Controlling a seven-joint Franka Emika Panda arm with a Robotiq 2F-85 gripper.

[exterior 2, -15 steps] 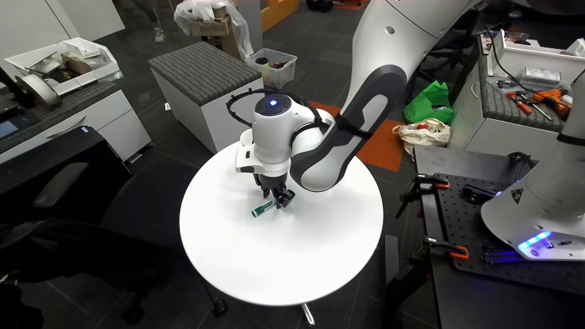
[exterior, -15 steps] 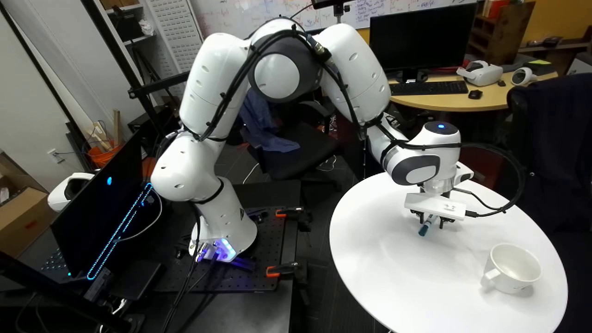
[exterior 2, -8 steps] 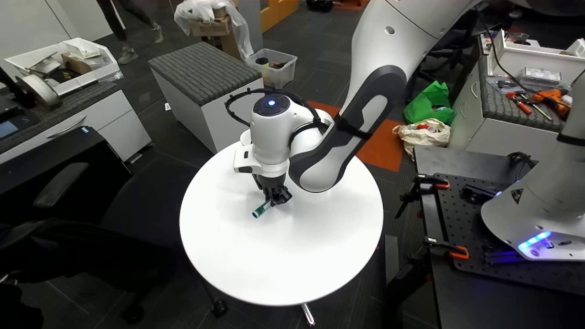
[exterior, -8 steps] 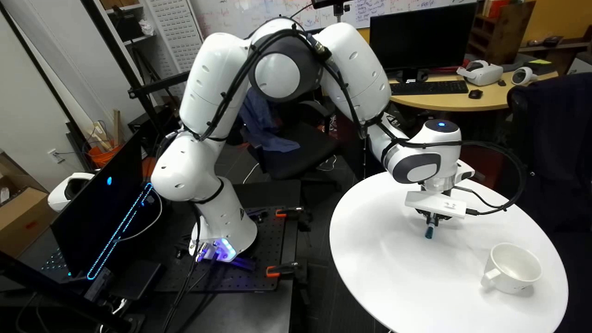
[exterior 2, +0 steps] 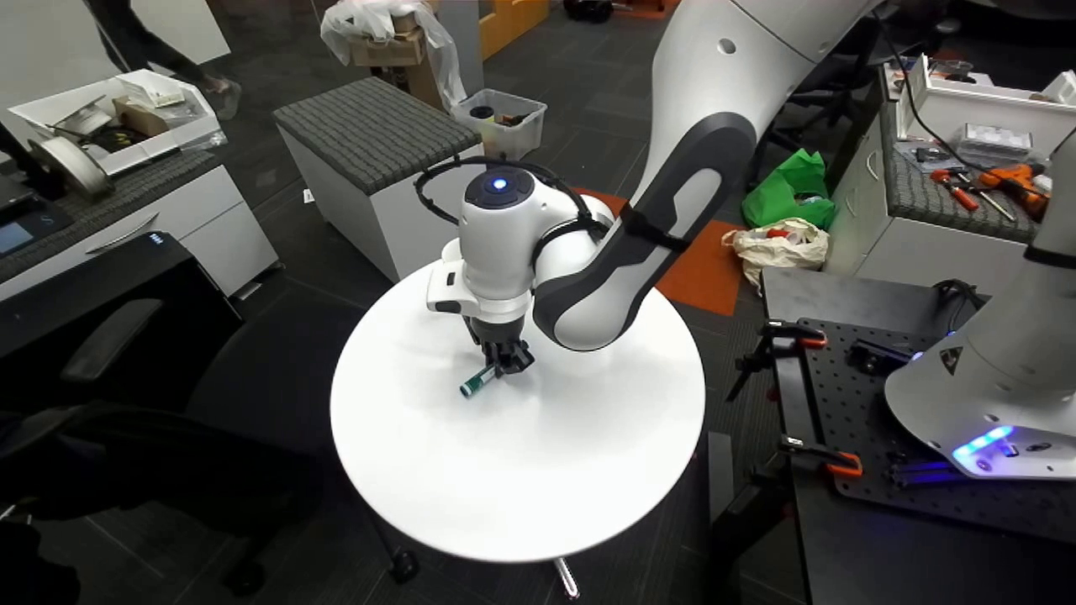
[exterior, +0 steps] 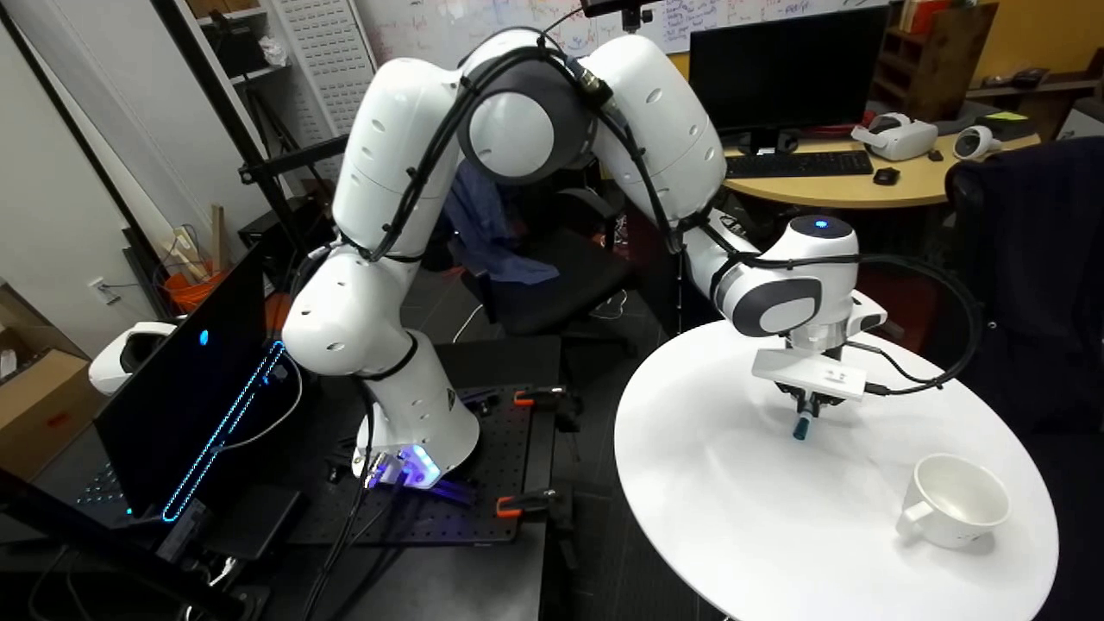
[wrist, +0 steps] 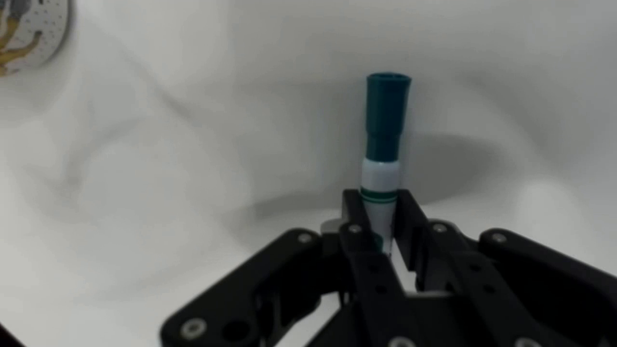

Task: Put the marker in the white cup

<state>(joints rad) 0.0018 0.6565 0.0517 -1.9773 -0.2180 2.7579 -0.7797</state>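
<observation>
The marker (wrist: 383,140) has a dark teal cap and a white barrel with green bands. My gripper (wrist: 378,202) is shut on its barrel, the cap pointing out past the fingertips. In both exterior views the marker (exterior: 802,426) (exterior 2: 477,384) sticks out tilted from the gripper (exterior: 811,402) (exterior 2: 502,368), just above the table. The white cup (exterior: 956,500) stands upright, apart from the gripper, near the table's edge, handle toward the table's middle. In an exterior view the arm mostly hides the cup (exterior 2: 451,251). A patterned white round piece at the wrist view's top left (wrist: 36,33) may be the cup.
The round white table (exterior: 733,492) bears the cup; its edge is close behind the cup. A dark chair (exterior 2: 252,378) stands beside the table. A grey-topped cabinet (exterior 2: 378,126) stands near the cup's side. A black cable (exterior: 966,319) loops out from the wrist.
The gripper was open around the marker one second ago and closed on it by half a second ago. Gripper and marker have since risen slightly. The cup has not moved.
</observation>
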